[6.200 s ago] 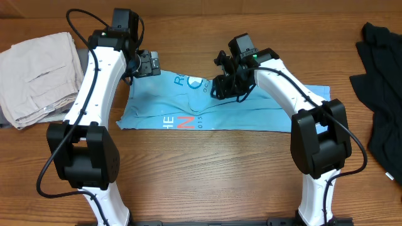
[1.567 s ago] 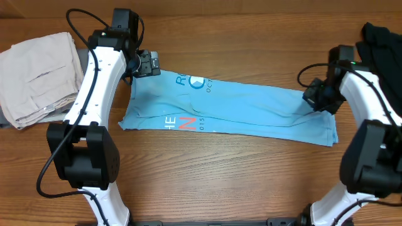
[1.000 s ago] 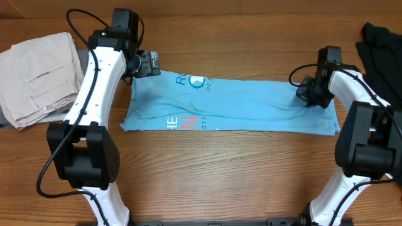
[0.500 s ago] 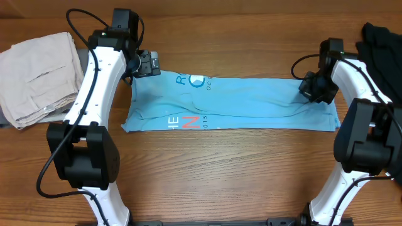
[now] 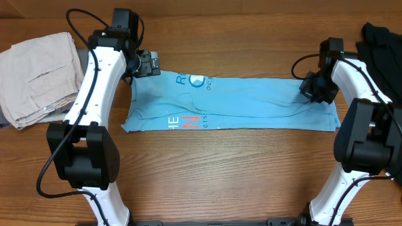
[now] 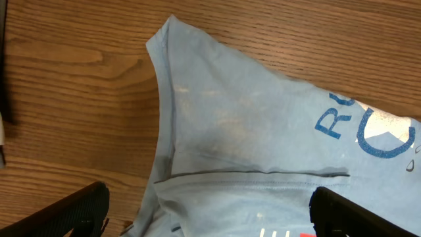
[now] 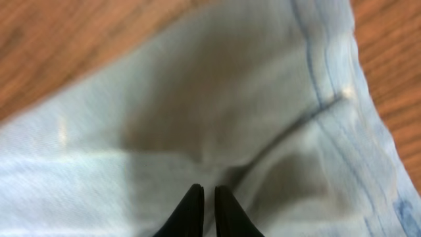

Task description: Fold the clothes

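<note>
The light blue T-shirt (image 5: 251, 103) lies on the table as a long flat strip, with blue, white and red lettering near its left end. My left gripper (image 5: 148, 64) is open and hovers at the shirt's upper left corner. In the left wrist view its fingers (image 6: 207, 201) stand wide apart over the cloth (image 6: 250, 118). My right gripper (image 5: 312, 93) sits on the shirt's right end. In the right wrist view its fingers (image 7: 202, 192) are pressed together on the cloth (image 7: 131, 118).
Folded beige trousers (image 5: 38, 75) lie at the far left. A black garment (image 5: 383, 94) lies at the far right, close to my right arm. The table is brown wood (image 5: 220, 176).
My right gripper has moved from the shirt's middle to its right end, drawing the shirt out into a longer, flatter strip. My right gripper is still moving. The left arm stayed put.
</note>
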Robot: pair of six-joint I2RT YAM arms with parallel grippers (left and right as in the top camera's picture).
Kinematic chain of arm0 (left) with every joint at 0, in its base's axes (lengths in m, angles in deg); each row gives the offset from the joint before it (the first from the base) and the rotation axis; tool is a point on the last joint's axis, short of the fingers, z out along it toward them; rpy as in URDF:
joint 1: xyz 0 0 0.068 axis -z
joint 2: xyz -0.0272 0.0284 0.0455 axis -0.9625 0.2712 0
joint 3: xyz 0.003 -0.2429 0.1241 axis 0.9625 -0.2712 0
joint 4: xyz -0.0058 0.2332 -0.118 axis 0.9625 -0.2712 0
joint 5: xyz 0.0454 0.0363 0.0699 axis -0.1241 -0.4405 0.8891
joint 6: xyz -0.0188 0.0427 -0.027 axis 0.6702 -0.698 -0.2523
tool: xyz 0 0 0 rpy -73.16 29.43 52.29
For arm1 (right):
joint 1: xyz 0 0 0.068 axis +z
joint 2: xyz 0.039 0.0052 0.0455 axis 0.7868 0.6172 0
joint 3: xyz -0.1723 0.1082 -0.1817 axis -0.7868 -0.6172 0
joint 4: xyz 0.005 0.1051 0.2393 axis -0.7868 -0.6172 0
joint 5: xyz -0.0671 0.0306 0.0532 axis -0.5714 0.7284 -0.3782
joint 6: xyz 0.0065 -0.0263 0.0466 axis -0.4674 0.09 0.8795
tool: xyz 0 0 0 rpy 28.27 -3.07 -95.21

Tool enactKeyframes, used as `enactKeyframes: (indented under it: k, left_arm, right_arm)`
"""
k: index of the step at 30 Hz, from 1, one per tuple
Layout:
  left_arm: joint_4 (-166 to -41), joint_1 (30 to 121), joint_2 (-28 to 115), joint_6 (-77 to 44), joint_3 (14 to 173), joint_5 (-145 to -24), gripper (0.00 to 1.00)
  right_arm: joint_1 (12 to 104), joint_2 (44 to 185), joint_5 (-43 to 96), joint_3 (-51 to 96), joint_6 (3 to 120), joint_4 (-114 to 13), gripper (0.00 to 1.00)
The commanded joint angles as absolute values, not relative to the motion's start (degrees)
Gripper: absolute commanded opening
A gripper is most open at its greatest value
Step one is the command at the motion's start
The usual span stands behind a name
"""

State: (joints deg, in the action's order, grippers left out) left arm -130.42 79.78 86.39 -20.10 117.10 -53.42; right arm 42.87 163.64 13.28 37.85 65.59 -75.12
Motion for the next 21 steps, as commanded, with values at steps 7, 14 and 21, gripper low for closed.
enactKeyframes:
  k: [7,14,21]
  left_arm:
    - [-130.3,79.5,85.9,-20.4,117.6,-52.7,1.00]
    - [-130.3,79.5,85.9,-20.4,117.6,-52.7,1.00]
    - [-130.3,79.5,85.9,-20.4,117.6,-52.7,1.00]
  right_arm:
    - [42.5,163.7,9.0,38.8,65.4,-78.8,0.11]
    - [42.5,163.7,5.1,38.8,68.9,-84.0,0.10]
    - [42.4,163.6,4.8,38.9,76.0,-87.0,0.07]
